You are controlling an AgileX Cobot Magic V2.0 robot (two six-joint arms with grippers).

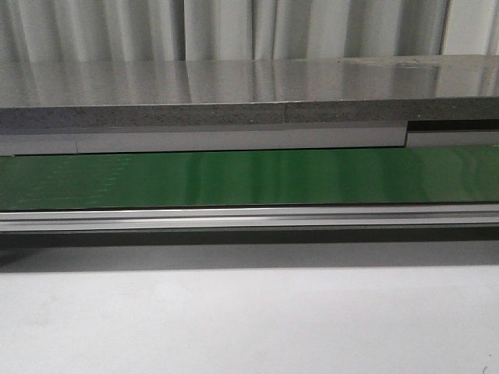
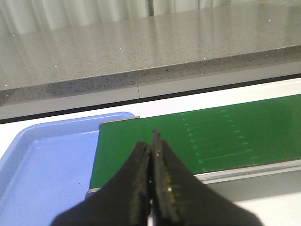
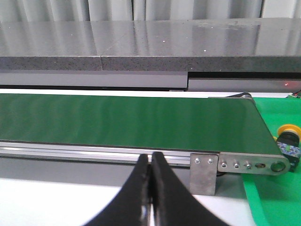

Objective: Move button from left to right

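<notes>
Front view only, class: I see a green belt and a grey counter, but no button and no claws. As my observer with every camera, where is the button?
Observer: The button shows in the right wrist view, just past the belt's right end, on a green surface.
Operator: And the claws?
Observer: The right claw is shut on nothing, near the belt's front rail.
Operator: The left one?
Observer: The left claw is shut too, by the belt's left end, next to a blue tray.

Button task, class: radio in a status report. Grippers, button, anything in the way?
Left gripper shut, empty. Right gripper shut, empty. Button past the belt's end, not gripped. Belt bare, nothing blocking.
</notes>
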